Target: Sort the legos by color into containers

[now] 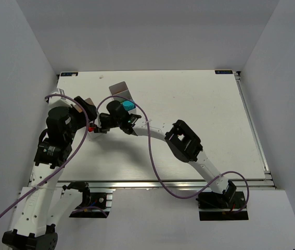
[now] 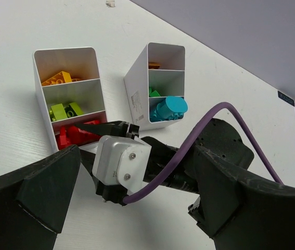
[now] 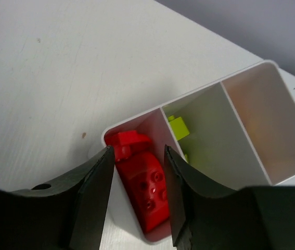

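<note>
Left wrist view: white bin [image 2: 66, 58], stocked with yellow bricks [image 2: 59, 78] and lime bricks [image 2: 64, 110]; second white bin [image 2: 136, 91], teal piece [image 2: 168, 108] lodged in its end compartment. Left gripper [image 2: 137, 156]: spread wide, empty. Right gripper [image 3: 138, 156]: part open, empty, above red bricks in first bin's end compartment.

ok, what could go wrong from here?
1. Right end effector is above the red bricks right at the wall of the bin; reaching in could push it.
2. Teal brick pokes out of its compartment; a bump may spill it.
3. Left end effector hangs close over the right arm: collision risk.
</note>
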Controlling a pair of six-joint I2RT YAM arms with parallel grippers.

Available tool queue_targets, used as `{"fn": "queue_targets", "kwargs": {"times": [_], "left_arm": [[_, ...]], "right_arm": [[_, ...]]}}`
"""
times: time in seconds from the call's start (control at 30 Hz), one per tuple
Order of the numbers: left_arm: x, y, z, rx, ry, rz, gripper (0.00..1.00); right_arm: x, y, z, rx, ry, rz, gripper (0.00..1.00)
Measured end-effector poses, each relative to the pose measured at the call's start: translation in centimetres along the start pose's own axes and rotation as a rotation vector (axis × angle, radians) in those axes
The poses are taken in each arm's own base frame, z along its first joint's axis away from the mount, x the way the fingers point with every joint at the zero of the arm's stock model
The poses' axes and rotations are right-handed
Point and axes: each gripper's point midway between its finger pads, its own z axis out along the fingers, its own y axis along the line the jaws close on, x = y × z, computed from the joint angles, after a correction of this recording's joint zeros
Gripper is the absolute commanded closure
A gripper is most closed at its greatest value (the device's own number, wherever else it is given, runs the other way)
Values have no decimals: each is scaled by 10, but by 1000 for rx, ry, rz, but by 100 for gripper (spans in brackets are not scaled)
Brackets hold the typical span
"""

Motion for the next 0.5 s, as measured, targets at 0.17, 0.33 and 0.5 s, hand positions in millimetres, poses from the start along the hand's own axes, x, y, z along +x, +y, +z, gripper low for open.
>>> {"fn": "queue_targets", "kwargs": {"times": [0.17, 0.33, 0.5], "left_arm": [[-5, -2, -1, 6, -10, 6, 2], [-10, -5, -3, 14, -22, 8, 2], [-13, -8, -4, 26, -29, 6, 2]], "right_arm": [[0, 8, -15, 6, 15, 52, 49], [-28, -12, -49, 81, -2, 139, 11], [-41, -70, -116, 253, -15, 297, 11]]}}
